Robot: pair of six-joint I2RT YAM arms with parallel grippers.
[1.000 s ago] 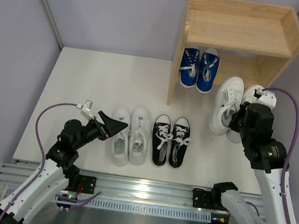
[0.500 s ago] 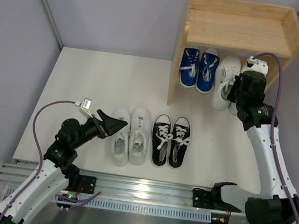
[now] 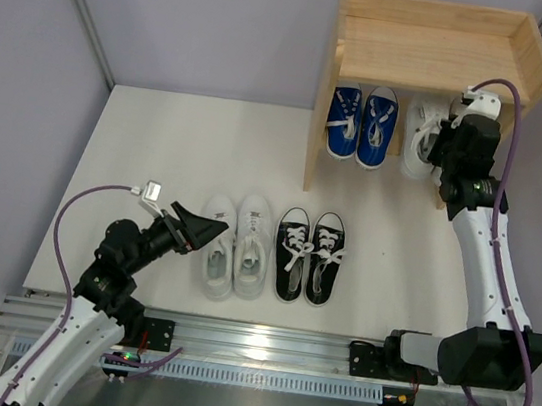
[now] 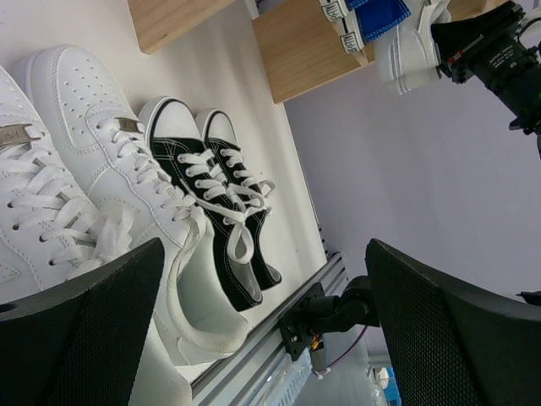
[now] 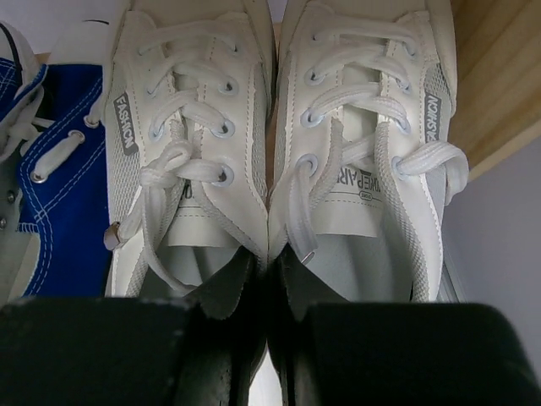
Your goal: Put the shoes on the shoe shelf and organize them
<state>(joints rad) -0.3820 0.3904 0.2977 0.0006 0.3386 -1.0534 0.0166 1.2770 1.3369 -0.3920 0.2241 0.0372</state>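
The smaller white lace-ups (image 3: 422,133) are in the lower tier of the shoe shelf (image 3: 433,59), just right of the blue pair (image 3: 361,125). The right gripper (image 5: 269,283) pinches their inner collars together (jaws nearly closed). The left gripper (image 3: 202,226) hangs wide open, holding nothing, beside the white leather low-tops (image 3: 237,247).

A white table (image 3: 158,147) sits between lavender walls (image 3: 215,24), metal rail (image 3: 262,341) nearest.
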